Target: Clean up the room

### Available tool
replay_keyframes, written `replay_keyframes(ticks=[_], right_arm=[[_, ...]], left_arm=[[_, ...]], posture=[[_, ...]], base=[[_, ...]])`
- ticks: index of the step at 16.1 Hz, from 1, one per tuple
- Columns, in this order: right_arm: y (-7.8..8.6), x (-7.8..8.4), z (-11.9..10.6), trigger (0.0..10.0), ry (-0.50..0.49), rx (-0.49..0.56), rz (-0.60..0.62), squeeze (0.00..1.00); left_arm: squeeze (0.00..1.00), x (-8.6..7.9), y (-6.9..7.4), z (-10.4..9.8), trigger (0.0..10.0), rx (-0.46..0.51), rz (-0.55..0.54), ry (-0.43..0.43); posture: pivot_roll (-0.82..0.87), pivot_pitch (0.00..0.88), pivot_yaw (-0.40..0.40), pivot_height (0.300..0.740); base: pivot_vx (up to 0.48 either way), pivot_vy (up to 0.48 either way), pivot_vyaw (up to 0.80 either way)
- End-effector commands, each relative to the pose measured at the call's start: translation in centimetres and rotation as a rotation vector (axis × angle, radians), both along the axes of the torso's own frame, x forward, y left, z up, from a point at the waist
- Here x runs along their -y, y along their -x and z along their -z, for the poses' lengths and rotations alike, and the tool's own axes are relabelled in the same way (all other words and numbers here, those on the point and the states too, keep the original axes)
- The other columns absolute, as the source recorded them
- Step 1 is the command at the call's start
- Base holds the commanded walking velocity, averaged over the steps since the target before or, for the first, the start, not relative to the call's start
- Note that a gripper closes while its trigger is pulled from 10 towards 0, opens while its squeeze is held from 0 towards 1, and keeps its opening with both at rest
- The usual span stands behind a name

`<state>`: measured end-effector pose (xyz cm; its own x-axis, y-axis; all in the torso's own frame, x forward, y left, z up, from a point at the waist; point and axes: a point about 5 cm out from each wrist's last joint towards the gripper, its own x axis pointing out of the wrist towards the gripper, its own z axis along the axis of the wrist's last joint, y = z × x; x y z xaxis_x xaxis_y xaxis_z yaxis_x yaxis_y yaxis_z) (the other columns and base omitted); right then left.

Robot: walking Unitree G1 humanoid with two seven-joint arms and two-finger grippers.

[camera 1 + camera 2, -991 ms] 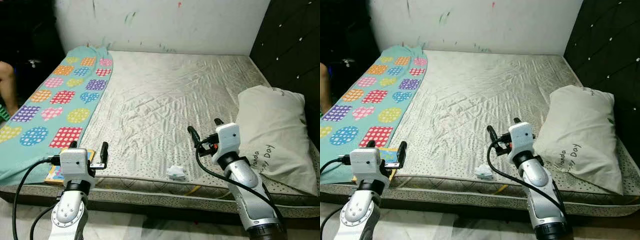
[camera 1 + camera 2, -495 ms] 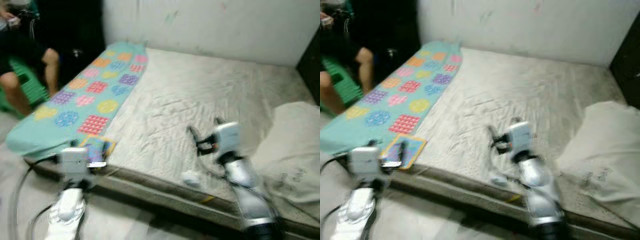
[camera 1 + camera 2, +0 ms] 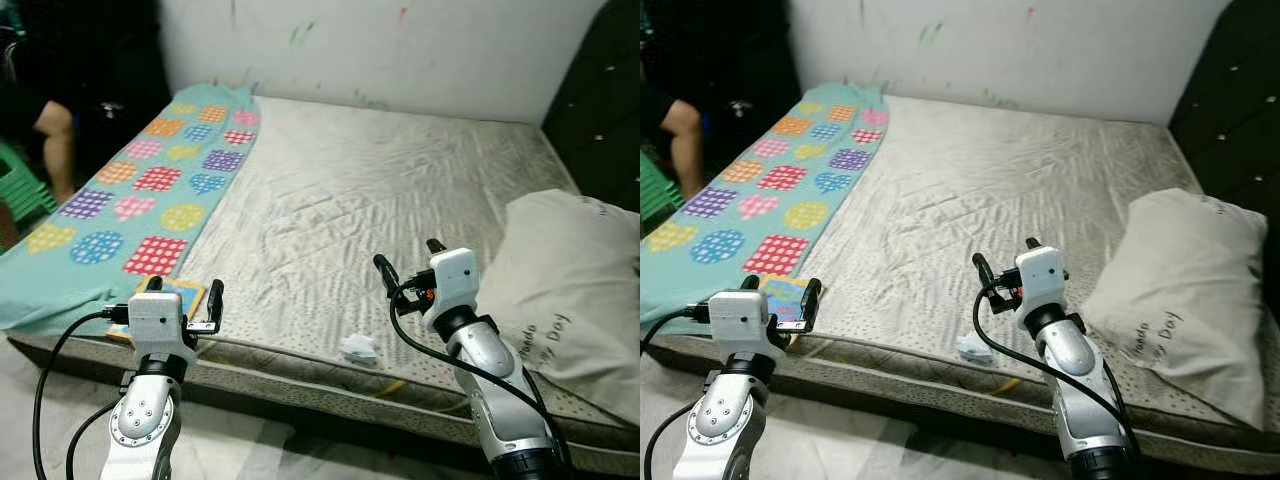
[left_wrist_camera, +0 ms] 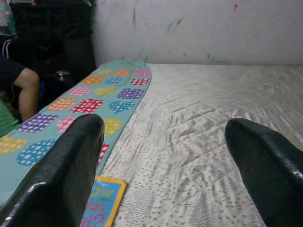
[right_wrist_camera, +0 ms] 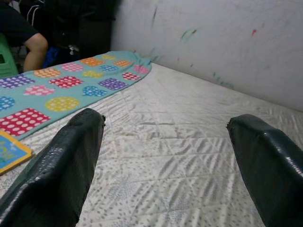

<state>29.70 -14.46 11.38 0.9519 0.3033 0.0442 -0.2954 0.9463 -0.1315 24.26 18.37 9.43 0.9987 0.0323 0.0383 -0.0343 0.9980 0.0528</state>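
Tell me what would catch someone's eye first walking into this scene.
Probably the turquoise blanket with bright dotted patches, laid along the bed's left side, against the plain wrinkled mattress. Next, the big cream pillow on the right, and a small crumpled white scrap near the front edge between the left gripper and right gripper, both with jaws open.

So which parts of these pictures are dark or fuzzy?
In the left eye view, the bed is bright and sharp, while the corner by the seated person is very dark. In the left wrist view, the black fingers of the left hand look big and soft-edged; the blanket beyond stays clear.
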Motion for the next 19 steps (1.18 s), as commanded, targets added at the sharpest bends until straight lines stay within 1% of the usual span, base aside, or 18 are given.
replay_keyframes(ticks=[1, 4, 5, 7, 9, 15, 19], right_arm=[[-0.3, 0.0, -0.5, 10.0, -0.006, 0.016, -0.001, 0.0], [-0.3, 0.0, -0.5, 10.0, -0.006, 0.015, 0.003, 0.0], [-0.3, 0.0, -0.5, 10.0, -0.008, 0.016, 0.004, 0.0], [-0.2, 0.0, -0.5, 10.0, -0.008, 0.014, 0.004, 0.0], [-0.2, 0.1, -0.5, 10.0, -0.009, 0.012, 0.006, 0.0], [-0.4, 0.2, -0.5, 10.0, -0.008, 0.008, 0.01, 0.0], [-0.4, 0.3, -0.4, 10.0, -0.006, 0.008, 0.017, 0.0]], left_arm=[[0.0, -0.2, -0.1, -0.1, 10.0, 0.002, 0.002, -0.006], [0.0, 0.0, -0.1, -0.3, 10.0, 0.014, 0.021, -0.006], [0.0, 0.4, -0.1, -0.3, 10.0, 0.018, 0.062, 0.031], [0.0, 0.7, 0.0, -0.3, 10.0, 0.009, 0.09, 0.035], [0.0, 0.9, 0.0, -0.4, 10.0, 0.017, 0.12, 0.062], [0.0, 1.1, 0.0, -0.5, 10.0, 0.021, 0.145, 0.076], [0.0, 1.2, 0.0, -0.6, 10.0, 0.026, 0.163, 0.072]], posture=[[0.03, 0.021, -0.045, 0.74], [0.03, 0.022, -0.044, 0.74], [0.03, 0.024, -0.043, 0.74], [0.02, 0.026, -0.043, 0.74], [0.02, 0.026, -0.043, 0.74], [0.02, 0.03, -0.044, 0.74], [0.02, 0.029, -0.04, 0.74]], base=[[0.0, 0.0, 0.0], [0.0, 0.0, 0.0], [0.0, 0.0, 0.0], [0.0, 0.0, 0.0], [0.0, 0.0, 0.0], [0.0, 0.0, 0.0], [0.274, 0.0, 0.0]])
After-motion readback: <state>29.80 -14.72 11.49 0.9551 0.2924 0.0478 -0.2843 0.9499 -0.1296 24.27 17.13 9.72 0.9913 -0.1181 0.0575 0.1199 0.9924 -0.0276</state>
